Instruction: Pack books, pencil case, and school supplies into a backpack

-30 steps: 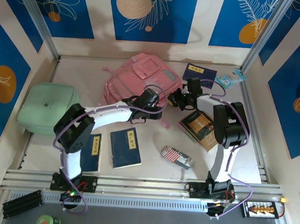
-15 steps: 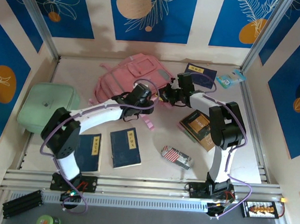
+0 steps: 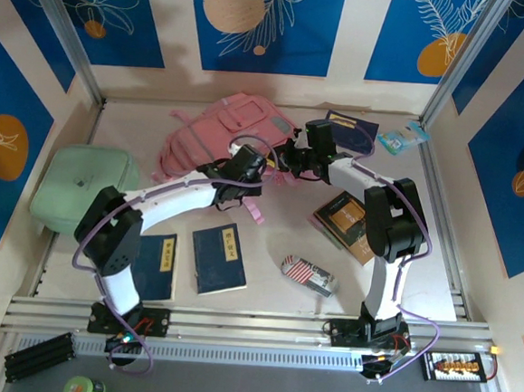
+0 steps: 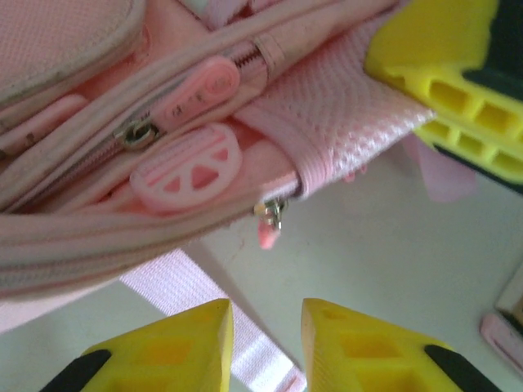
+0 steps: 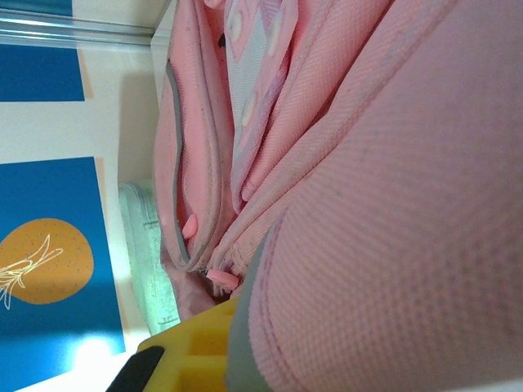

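Observation:
The pink backpack lies at the back of the table. My right gripper is shut on its mesh edge, and pink fabric presses against the yellow finger. My left gripper hovers beside the zipper pulls, jaws narrowly open and holding nothing. Two navy books lie near the front left. A third book sits at the back right. The tan-and-black notebook and the striped pencil case lie to the right. The school supplies are in view.
A mint-green flat case rests at the left wall. A small light-blue packet lies in the back right corner. A pink strap trails on the table under my left fingers. Walls close in on three sides.
The backpack has been dragged left and toward the back. Both grippers moved that way with it. My left jaws have narrowed.

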